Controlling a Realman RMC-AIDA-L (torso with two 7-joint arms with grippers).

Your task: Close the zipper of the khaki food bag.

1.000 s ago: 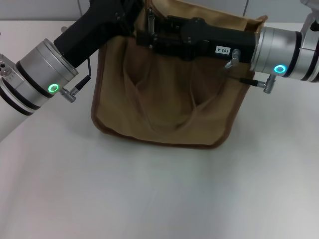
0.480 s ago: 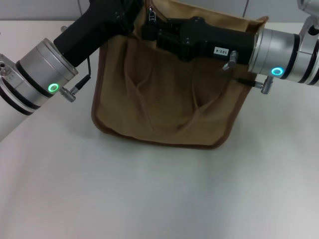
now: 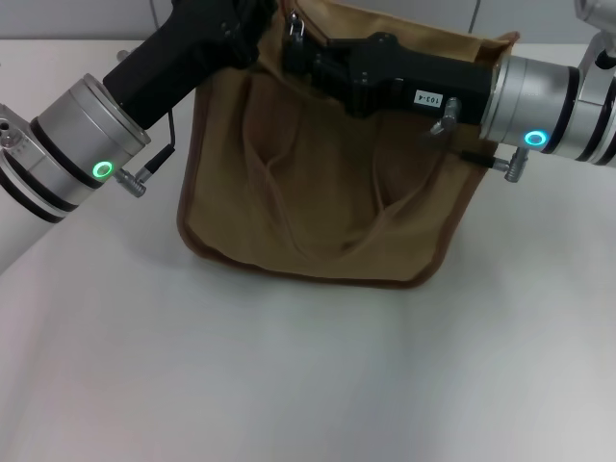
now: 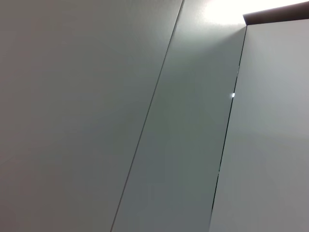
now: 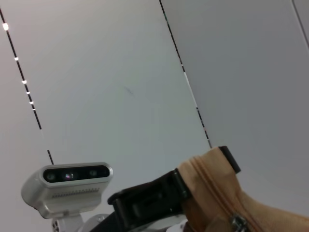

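The khaki food bag stands on the white table, its two handles hanging down the near side. My left gripper is at the bag's top left end; the right wrist view shows its black finger clamped over that end of the bag. My right arm lies across the bag's top, and my right gripper is shut at the silver slider of the zipper. The zipper's tan tape and slider also show in the right wrist view. The top panel is mostly hidden under my right arm.
The white table spreads out in front of the bag. The left wrist view shows only grey wall panels. The left arm's camera housing shows in the right wrist view.
My right gripper has hardly moved, but it has gone from open to shut at the silver slider. The left arm has held still.
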